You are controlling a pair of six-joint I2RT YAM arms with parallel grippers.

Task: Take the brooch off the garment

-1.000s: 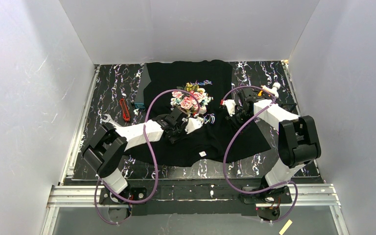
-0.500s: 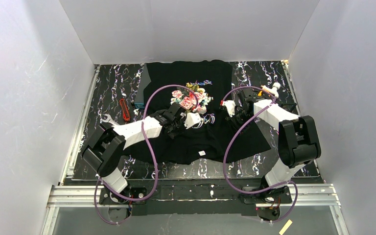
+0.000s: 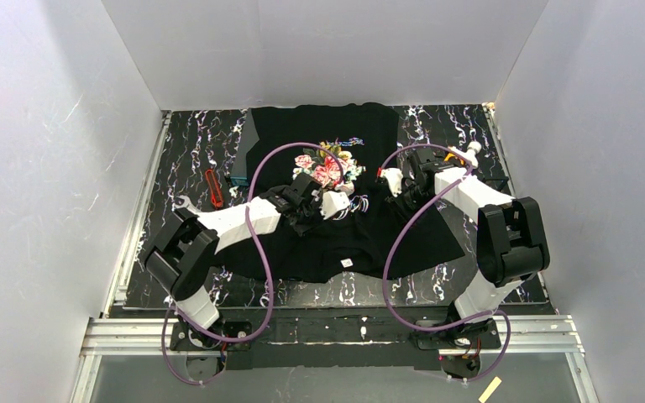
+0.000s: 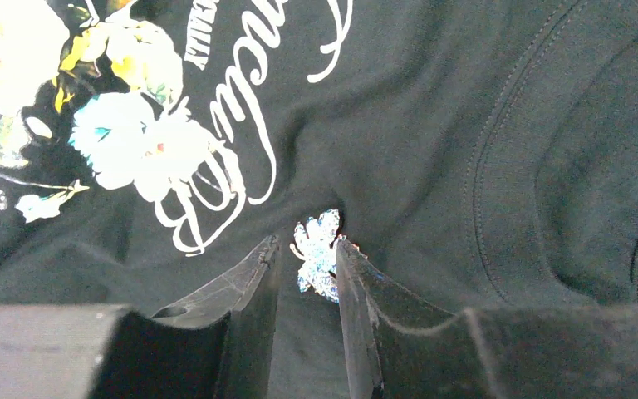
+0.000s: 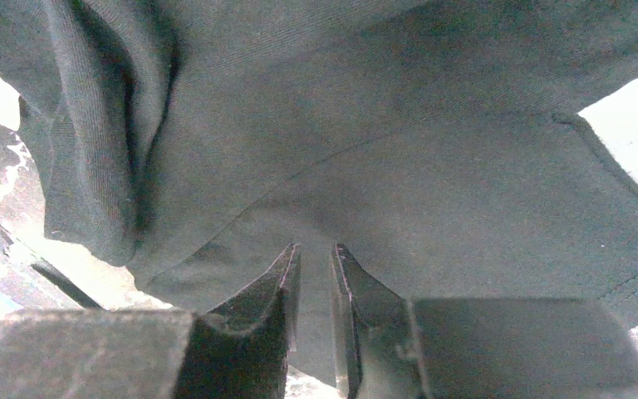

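The garment (image 3: 386, 235), a black T-shirt with a rose print (image 3: 327, 170), lies spread on the table. The brooch (image 4: 317, 258), a small sparkling silver leaf shape, is pinned just below the white lettering (image 4: 233, 125). My left gripper (image 4: 307, 241) has closed narrowly around the brooch. Its right fingertip (image 4: 350, 259) touches the brooch, and the cloth puckers there. In the top view the left gripper (image 3: 336, 204) sits at the print's near edge. My right gripper (image 5: 314, 247) is slightly open and empty above the garment (image 5: 382, 125), to the right of the print (image 3: 390, 180).
A red tool (image 3: 213, 186) lies on the black marbled table (image 3: 185, 159) to the left of the shirt. A teal object (image 3: 239, 180) lies at the shirt's left edge. White walls close in three sides. The white neck label (image 3: 347, 263) faces the near edge.
My left gripper has shifted slightly away from the bases, toward the print's lower edge, and its jaws narrowed. The right gripper edged a little to the left.
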